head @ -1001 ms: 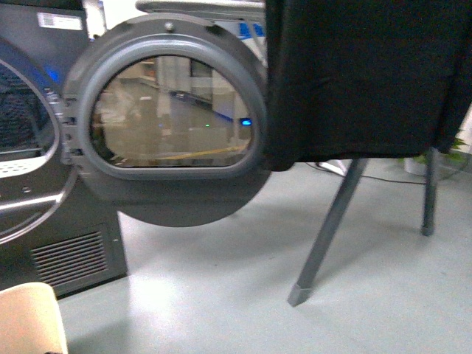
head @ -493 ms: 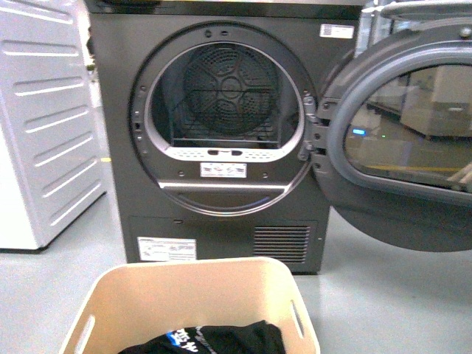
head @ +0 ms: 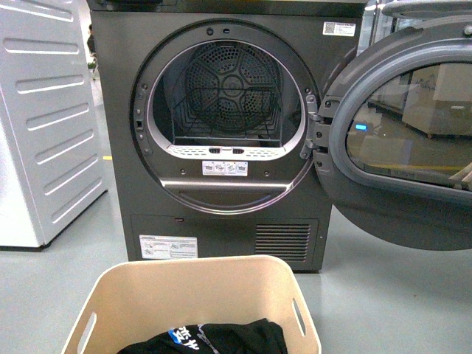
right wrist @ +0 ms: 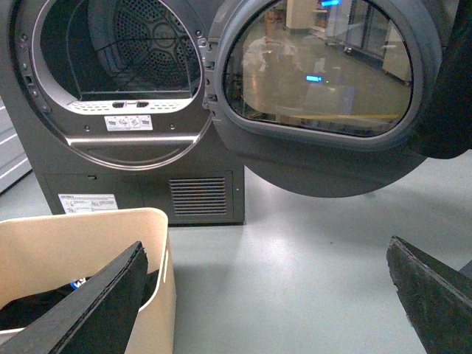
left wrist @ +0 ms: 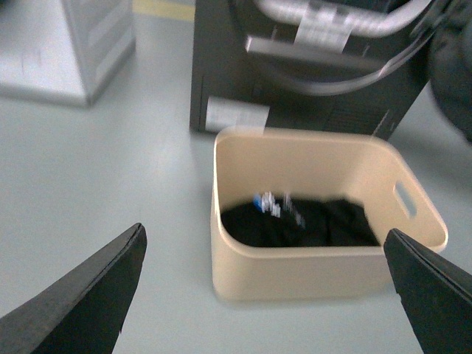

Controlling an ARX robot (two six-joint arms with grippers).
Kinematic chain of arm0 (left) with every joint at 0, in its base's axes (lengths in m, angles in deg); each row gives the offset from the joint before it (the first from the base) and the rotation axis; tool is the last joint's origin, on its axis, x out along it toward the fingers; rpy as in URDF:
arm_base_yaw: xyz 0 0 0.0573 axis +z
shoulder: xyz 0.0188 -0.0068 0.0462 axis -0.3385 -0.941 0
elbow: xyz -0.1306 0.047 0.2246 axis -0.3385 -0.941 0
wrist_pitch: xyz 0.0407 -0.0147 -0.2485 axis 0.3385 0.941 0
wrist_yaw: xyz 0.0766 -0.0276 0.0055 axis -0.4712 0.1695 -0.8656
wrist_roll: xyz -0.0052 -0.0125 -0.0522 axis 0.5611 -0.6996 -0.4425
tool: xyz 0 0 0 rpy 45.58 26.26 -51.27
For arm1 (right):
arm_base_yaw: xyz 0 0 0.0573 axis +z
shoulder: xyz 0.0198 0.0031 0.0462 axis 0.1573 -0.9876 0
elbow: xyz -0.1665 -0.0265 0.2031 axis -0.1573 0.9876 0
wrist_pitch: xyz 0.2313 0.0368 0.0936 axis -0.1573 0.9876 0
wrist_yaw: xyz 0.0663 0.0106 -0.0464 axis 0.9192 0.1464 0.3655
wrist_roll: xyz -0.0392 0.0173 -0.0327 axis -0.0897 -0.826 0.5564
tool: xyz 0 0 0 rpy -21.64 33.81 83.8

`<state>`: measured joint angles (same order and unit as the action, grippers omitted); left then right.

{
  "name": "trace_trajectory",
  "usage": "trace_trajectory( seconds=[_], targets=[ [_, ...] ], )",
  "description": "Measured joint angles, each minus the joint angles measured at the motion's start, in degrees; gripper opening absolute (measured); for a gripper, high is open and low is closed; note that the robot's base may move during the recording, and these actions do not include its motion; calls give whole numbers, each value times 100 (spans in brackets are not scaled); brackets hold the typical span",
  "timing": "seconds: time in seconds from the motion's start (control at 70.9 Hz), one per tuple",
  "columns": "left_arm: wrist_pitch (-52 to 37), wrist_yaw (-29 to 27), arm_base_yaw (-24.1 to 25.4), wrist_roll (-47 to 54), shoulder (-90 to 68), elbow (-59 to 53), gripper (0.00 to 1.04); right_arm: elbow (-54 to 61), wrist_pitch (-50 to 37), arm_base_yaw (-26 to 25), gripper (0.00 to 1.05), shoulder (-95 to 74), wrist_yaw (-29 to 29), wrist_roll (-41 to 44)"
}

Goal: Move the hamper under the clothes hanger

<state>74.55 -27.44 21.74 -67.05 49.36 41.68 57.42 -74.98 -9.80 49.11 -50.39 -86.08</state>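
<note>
The left gripper [left wrist: 262, 232] and right gripper [right wrist: 265, 243] both hang spread wide and empty, neither touching anything. Just ahead, the hamper [head: 192, 287] stands on the floor holding a black garment [head: 214, 341]. It likely sits there to catch laundry from the dryer [head: 221, 228] behind it, whose door [head: 413, 147] hangs open. The clothes hanger is out of view.

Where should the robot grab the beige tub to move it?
Probably at the slot handles cut into the hamper's two end walls near the rim, coming in from either side. The walls are smooth and tapered, so only those slots and the rim offer a hold.
</note>
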Motion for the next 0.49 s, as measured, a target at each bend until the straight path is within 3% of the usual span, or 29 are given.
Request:
trace_trajectory(
  seconds=[0.056, 0.113, 0.226, 0.381, 0.493],
  targets=[
    [118, 284, 476, -372, -1274, 494, 98, -476, 455, -378, 97, -975, 1362, -219],
    [-166, 363, 866, -492, -2446, 1062, 98, -990, 66, -319, 97, -2208, 1843, -251],
    [-1086, 144, 1235, -435, -5005, 2538, 98, -2461, -909, 293, 97, -4865, 1556, -118],
    [-881, 710, 1071, 162, -7488, 4205, 98, -4179, -654, 850, 97, -7678, 1161, -111],
    [-828, 741, 907, 535, -8723, 5112, 98, -5226, -560, 1182, 97, -9027, 667, -105]
  ],
)
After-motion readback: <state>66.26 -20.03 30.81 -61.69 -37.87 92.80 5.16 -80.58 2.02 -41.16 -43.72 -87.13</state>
